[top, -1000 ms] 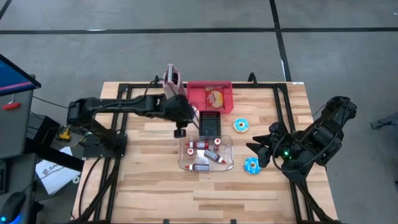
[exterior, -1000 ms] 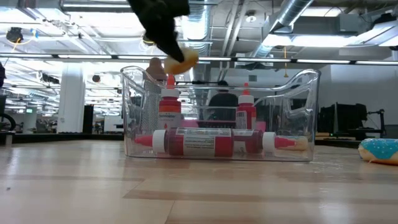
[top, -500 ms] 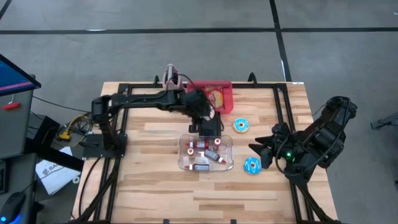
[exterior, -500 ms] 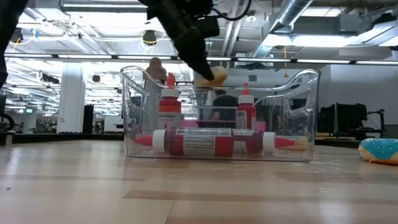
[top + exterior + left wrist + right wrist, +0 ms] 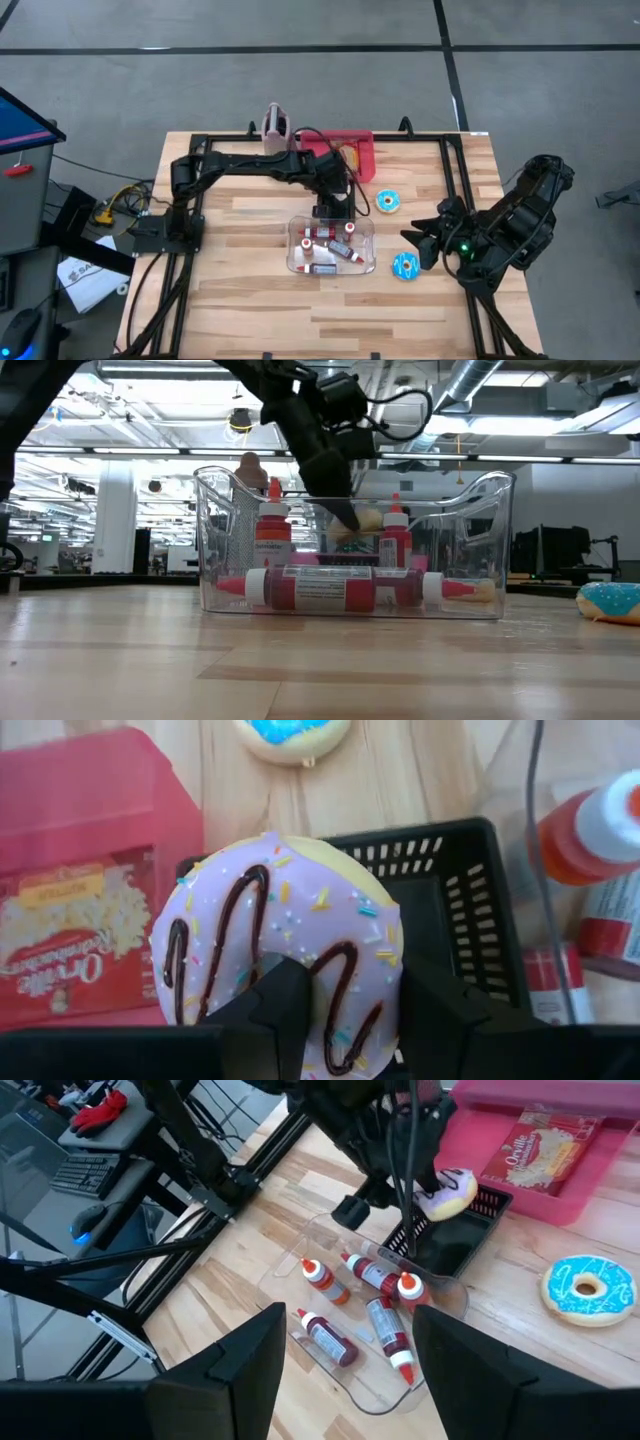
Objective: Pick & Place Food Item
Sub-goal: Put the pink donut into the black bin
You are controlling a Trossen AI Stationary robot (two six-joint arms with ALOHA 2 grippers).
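Note:
My left gripper [image 5: 335, 1010] is shut on a purple-iced donut [image 5: 280, 930] with chocolate drizzle and sprinkles, just above a small black basket [image 5: 470, 920] behind the clear bin. In the high view the gripper [image 5: 335, 195] is over the basket [image 5: 336, 205]. In the low view the donut [image 5: 358, 523] shows behind the bin. My right gripper [image 5: 345, 1370] is open and empty at the table's right, near a blue donut [image 5: 404, 266]. Another blue donut [image 5: 387, 201] lies right of the basket. My left gripper pinches the donut's ring at its near part [image 5: 330, 985], one finger [image 5: 285, 1000] in or at the hole and one [image 5: 430, 1010] on the outer rim. The arm reaches from the table's left, slanting down. The donut is lifted clear, tilted over the basket.
A clear bin [image 5: 331, 246] holds several red sauce bottles [image 5: 320, 232]. A pink tray [image 5: 340, 152] with a popcorn packet [image 5: 65, 930] stands at the far edge. A black frame [image 5: 455, 170] runs round the table.
My left gripper has carried the donut toward the table's right edge and down, from left of the bin's far corner to over the black basket. It has stayed shut on the donut. My right arm has kept still.

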